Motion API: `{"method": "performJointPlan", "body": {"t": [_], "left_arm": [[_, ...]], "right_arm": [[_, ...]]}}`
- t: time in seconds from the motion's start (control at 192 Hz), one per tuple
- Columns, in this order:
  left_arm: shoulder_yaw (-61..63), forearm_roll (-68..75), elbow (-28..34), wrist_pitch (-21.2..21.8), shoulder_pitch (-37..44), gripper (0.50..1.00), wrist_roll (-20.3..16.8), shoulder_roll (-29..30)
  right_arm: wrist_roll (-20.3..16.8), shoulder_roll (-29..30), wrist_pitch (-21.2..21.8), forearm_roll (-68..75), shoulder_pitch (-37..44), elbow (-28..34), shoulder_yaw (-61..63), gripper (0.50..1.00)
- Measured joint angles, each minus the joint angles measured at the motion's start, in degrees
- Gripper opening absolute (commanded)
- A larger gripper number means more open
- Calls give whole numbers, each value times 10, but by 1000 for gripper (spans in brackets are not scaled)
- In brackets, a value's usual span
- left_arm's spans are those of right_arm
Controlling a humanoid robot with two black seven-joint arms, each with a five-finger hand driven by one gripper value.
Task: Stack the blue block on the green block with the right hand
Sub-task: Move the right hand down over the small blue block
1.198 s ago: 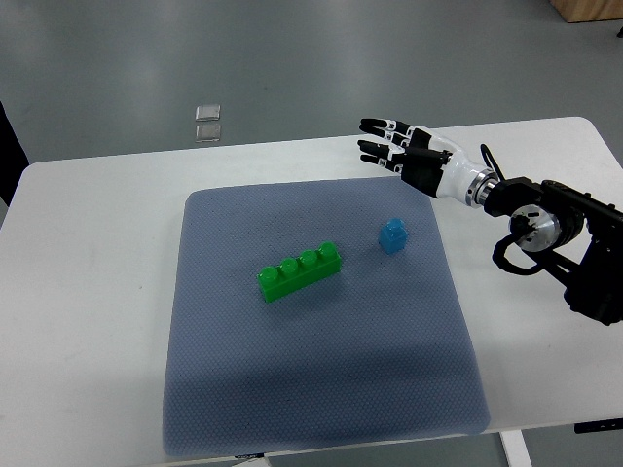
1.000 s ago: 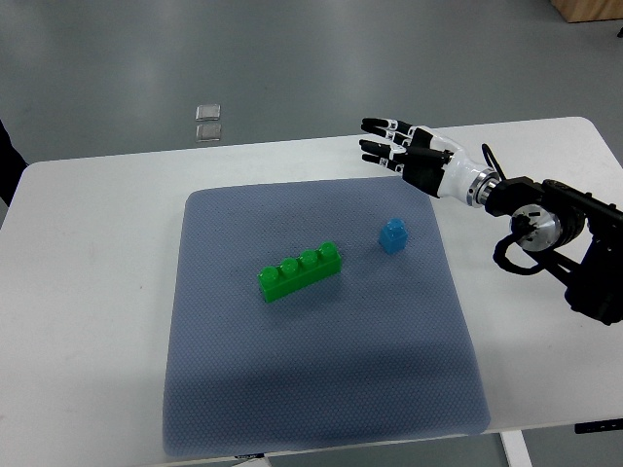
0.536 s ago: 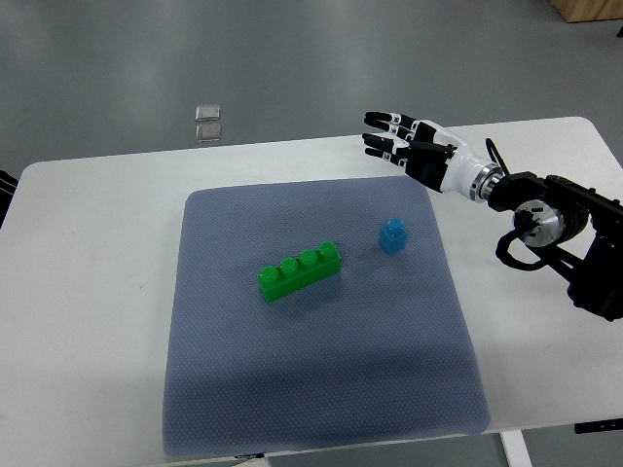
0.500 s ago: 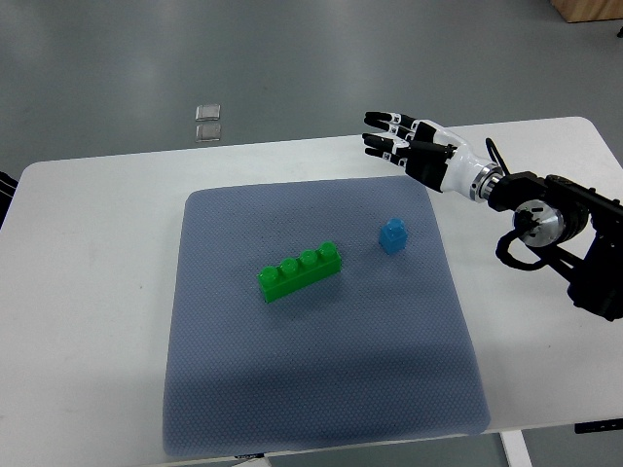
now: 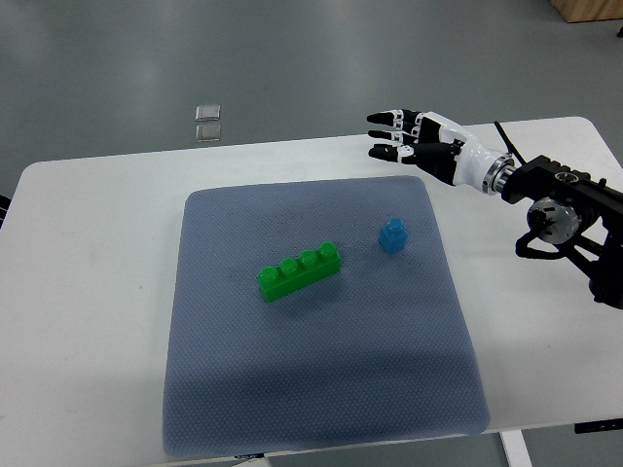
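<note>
On the grey-blue mat (image 5: 321, 409) the green block (image 5: 300, 271), a long four-stud brick, lies at a slant left of centre. Just to its right, apart from it, sits the small blue block (image 5: 393, 234), a glossy one-stud cube, upright and untouched. Further right, the right hand (image 5: 421, 142) hangs over the far edge of the white table (image 5: 88, 321), fingers spread and holding nothing. Over the last second it has drifted up and back to the right, away from the blue block, so the grasp has likely not begun.
</note>
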Motion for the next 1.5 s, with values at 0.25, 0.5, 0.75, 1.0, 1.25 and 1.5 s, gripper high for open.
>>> {"method": "performJointPlan", "body": {"t": [0.25, 0.5, 0.75, 1.0, 1.25, 1.5], "left_arm": [[0, 0, 0, 0, 0, 1000, 0, 0], [0, 0, 0, 0, 0, 1000, 0, 0], [0, 0, 0, 0, 0, 1000, 0, 0], [0, 0, 0, 0, 0, 1000, 0, 0], [0, 0, 0, 0, 0, 1000, 0, 0], [0, 0, 0, 0, 0, 1000, 0, 0]], "right_arm": [[18, -9, 12, -228, 7, 5, -3, 924], [20, -11, 13, -448, 40, 6, -32, 921], [17, -15, 13, -533, 131, 6, -160, 921], [15, -27, 3, -575, 174, 11, -233, 917], [12, -33, -50, -619, 154, 24, -246, 919], [5, -28, -73, -622, 128, 39, -249, 917]]}}
